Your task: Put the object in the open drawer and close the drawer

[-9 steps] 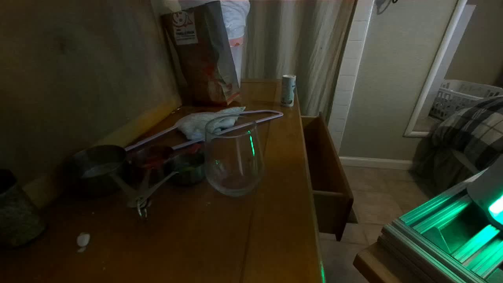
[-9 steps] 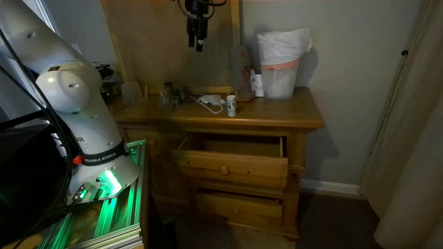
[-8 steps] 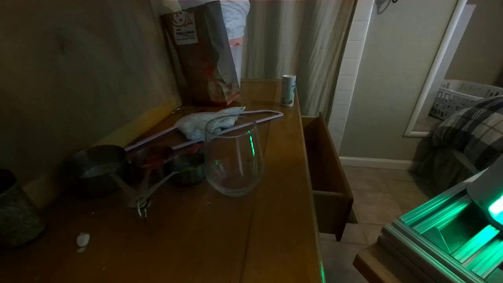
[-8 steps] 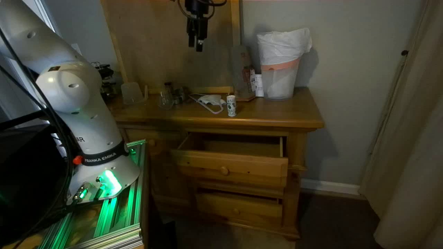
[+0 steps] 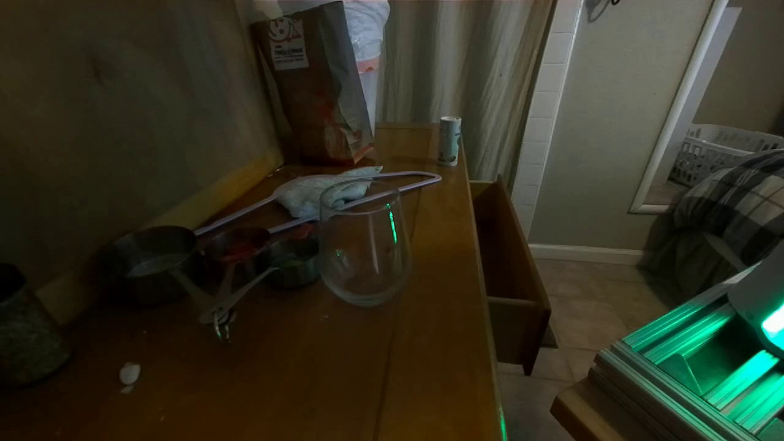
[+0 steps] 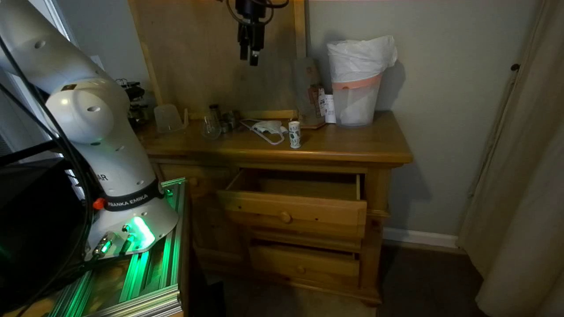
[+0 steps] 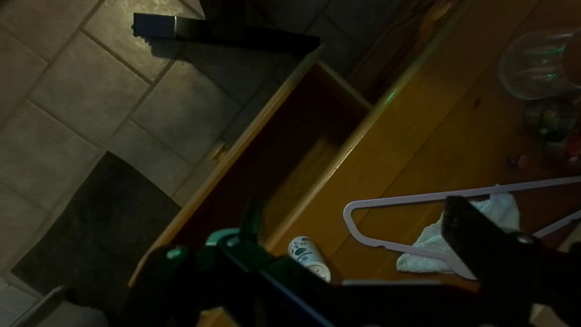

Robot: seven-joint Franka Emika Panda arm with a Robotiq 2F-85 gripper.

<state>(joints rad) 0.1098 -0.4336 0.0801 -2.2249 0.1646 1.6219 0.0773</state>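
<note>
The object, a small pale can with dark printing, stands upright on the dresser top near its front edge, in both exterior views (image 5: 449, 144) (image 6: 294, 134). In the wrist view the can (image 7: 305, 250) is partly covered by the gripper's dark body. The drawer stands pulled out below the can, in both exterior views (image 5: 517, 331) (image 6: 324, 215). Its inside shows bare in the wrist view (image 7: 254, 131), partly in shadow. My gripper (image 6: 249, 57) hangs high above the dresser, well apart from the can. In the wrist view its fingers (image 7: 353, 211) are wide apart with nothing between them.
A clear glass (image 5: 365, 263), metal measuring cups (image 5: 294, 260), a hanger (image 5: 422, 179) and a cloth (image 5: 312, 193) lie on the dresser. A paper bag (image 5: 318, 86) and a lined bin (image 6: 359, 88) stand behind. A lower drawer (image 6: 308, 266) is slightly open.
</note>
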